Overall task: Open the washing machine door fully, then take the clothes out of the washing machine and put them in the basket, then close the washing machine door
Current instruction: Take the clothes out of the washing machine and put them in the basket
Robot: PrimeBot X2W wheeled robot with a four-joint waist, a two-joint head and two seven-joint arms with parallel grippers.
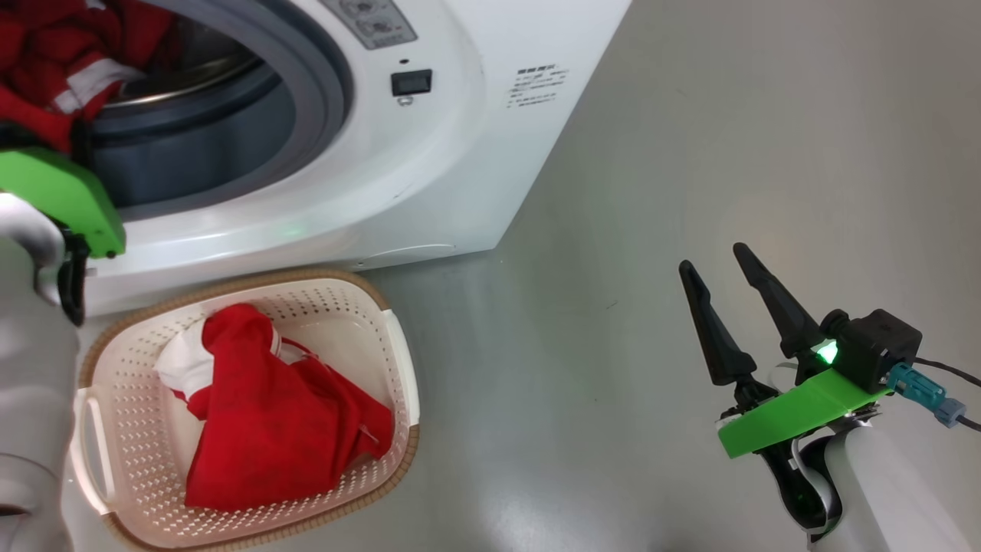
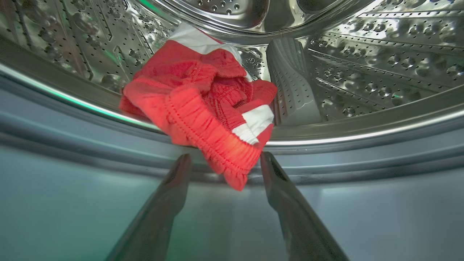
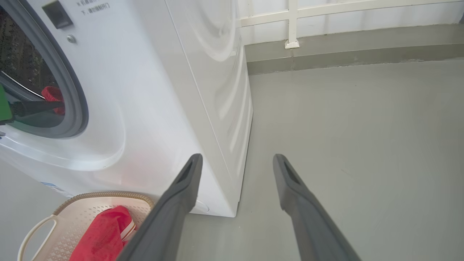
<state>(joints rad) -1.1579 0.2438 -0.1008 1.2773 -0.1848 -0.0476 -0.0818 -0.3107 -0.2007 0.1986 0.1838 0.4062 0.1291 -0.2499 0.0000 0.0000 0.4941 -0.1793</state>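
The white washing machine (image 1: pixel 429 169) stands with its drum mouth uncovered; the washing machine door is out of view. Red clothes (image 2: pixel 203 98) with white trim lie on the steel drum's front lip. My left gripper (image 2: pixel 224 159) is open inside the mouth, and the garment's gathered hem hangs between its fingertips, ungripped. Seen from the head, more red cloth (image 1: pixel 69 54) fills the drum's left side above my left wrist's green plate (image 1: pixel 61 195). The cream basket (image 1: pixel 123 429) sits on the floor below the machine, holding a red garment (image 1: pixel 276 422). My right gripper (image 1: pixel 713 256) hovers open and empty over the floor, far right.
Grey floor (image 1: pixel 690 115) stretches wide to the machine's right. In the right wrist view, a low grey kerb and a white railing post (image 3: pixel 291 21) bound it at the back. A grey rubber ring (image 1: pixel 322 69) lines the drum mouth. A cable plug (image 1: pixel 920 387) hangs off my right wrist.
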